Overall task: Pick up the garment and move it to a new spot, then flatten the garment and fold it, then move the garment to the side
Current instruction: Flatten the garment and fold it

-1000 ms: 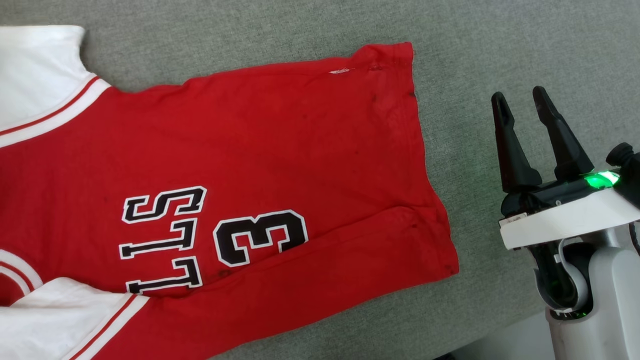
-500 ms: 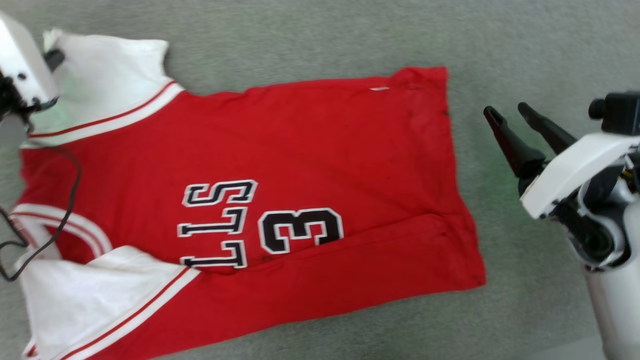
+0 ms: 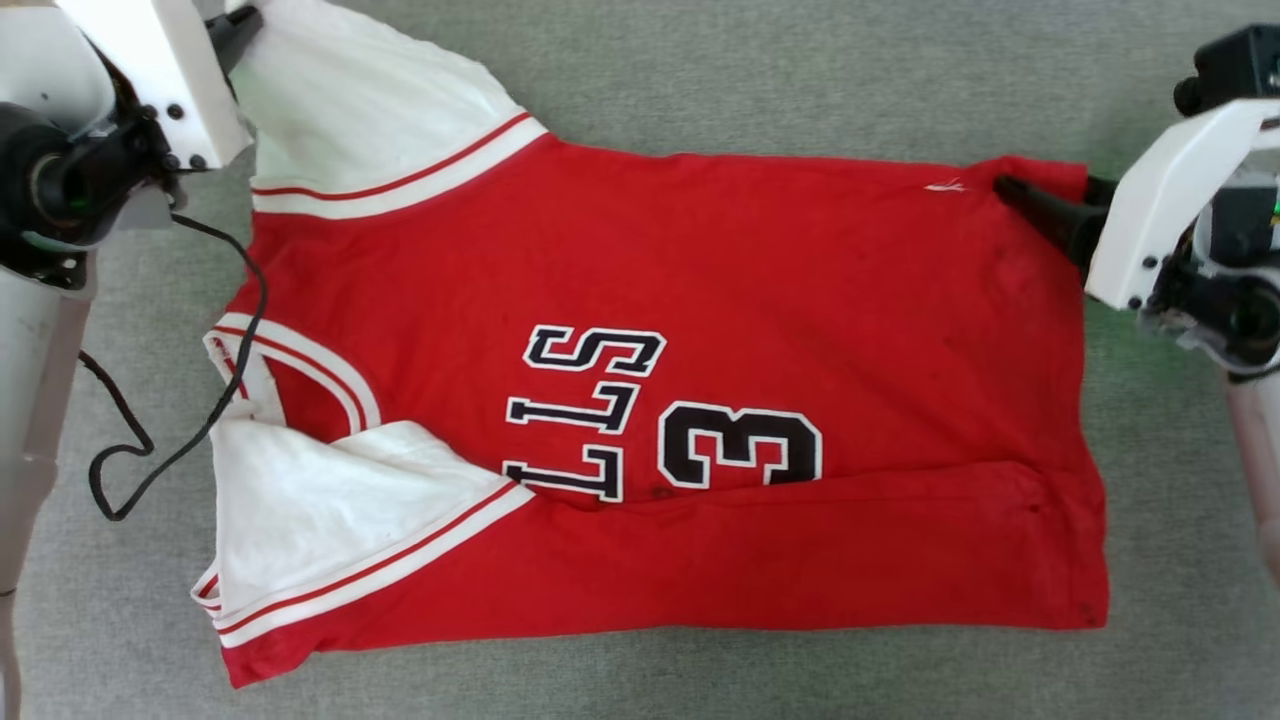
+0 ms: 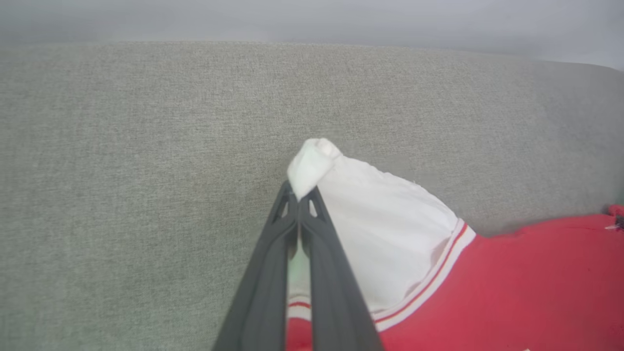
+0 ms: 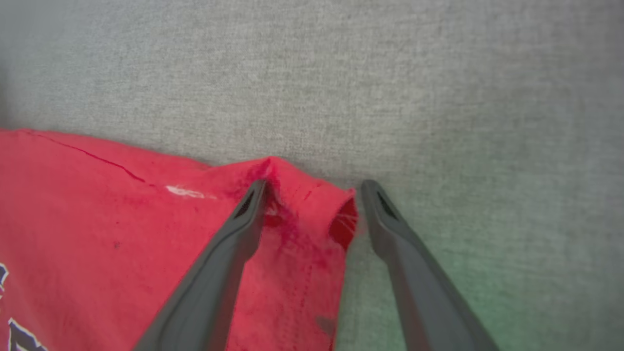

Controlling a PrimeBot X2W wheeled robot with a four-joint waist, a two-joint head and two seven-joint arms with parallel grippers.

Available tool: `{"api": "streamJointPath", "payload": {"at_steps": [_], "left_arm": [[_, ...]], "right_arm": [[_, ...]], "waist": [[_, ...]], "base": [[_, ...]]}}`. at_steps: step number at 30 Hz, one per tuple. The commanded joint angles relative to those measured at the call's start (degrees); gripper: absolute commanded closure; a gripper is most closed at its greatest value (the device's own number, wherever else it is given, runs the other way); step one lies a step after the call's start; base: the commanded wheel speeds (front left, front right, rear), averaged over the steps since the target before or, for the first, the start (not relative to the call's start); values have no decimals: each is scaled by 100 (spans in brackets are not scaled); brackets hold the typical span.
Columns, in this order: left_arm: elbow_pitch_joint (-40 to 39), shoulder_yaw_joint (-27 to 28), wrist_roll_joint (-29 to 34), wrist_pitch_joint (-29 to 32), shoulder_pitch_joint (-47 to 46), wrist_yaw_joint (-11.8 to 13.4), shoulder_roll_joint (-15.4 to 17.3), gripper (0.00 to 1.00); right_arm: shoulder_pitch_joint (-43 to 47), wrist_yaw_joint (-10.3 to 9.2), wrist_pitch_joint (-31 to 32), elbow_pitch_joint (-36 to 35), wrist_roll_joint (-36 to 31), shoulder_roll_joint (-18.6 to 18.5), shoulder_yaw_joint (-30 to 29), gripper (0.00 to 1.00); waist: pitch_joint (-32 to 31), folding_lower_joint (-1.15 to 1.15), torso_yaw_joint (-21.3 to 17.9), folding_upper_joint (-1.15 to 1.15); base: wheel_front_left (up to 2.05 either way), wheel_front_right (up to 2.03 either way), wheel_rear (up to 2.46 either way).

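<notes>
Across the grey woven surface (image 3: 700, 60) the garment (image 3: 700, 300) lies spread front up, collar toward the robot's left and hem toward its right. At the far left corner the left claw (image 4: 298, 195) is pressed together, pinching the tip of a white sleeve (image 4: 380, 229). The right claw (image 5: 314, 187) stands spread astride the far hem corner, 1 finger on red cloth, 1 on grey.
</notes>
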Motion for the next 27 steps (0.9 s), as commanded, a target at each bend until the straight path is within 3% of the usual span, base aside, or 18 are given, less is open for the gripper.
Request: {"api": "streamJointPath", "payload": {"at_steps": [1, 2, 3, 4, 5, 10, 16, 27], "left_arm": [[-21, -23, 41, -46, -65, -41, -30, 100], [-15, -44, 52, -78, -61, -48, -60, 100], [-10, -69, 66, -83, -56, -68, -73, 100], [5, -88, 70, -92, -53, -90, -80, 100], [20, -103, 67, -111, -50, -98, -94, 100], [164, -149, 76, -202, 10, -187, -144, 100], [298, -39, -15, -500, 302, -239, -110, 100], [-228, 598, -576, -1486, 2240, 29, -68, 100]], "right_arm": [[-5, -2, 260, 346, 8, 61, 119, 0], [-4, -4, 446, 542, -11, 108, 160, 0], [-4, -6, 608, 708, -51, 165, 201, 12], [-10, -5, 769, 851, -78, 218, 237, 69], [-25, -5, 890, 963, -94, 267, 238, 100], [-296, -2, 944, 1045, -228, 271, 291, 100], [-440, -2, 332, 473, -316, 92, 178, 100], [1109, -2, -206, -612, -382, -51, -143, 100]], "waist": [[102, 0, 122, 0], [107, 0, 142, 0], [107, 0, 153, 0], [104, 0, 164, 0], [96, 0, 171, 0], [-28, 0, 163, 0], [-467, 0, 128, 0], [-1444, 0, 220, 0]], "base": [[0, 0, 0], [0, 0, 0], [0, 0, 0], [0, 0, 0], [0, 0, 0], [0, 0, 0], [0, 0, 0], [0, 0, 0]]}}
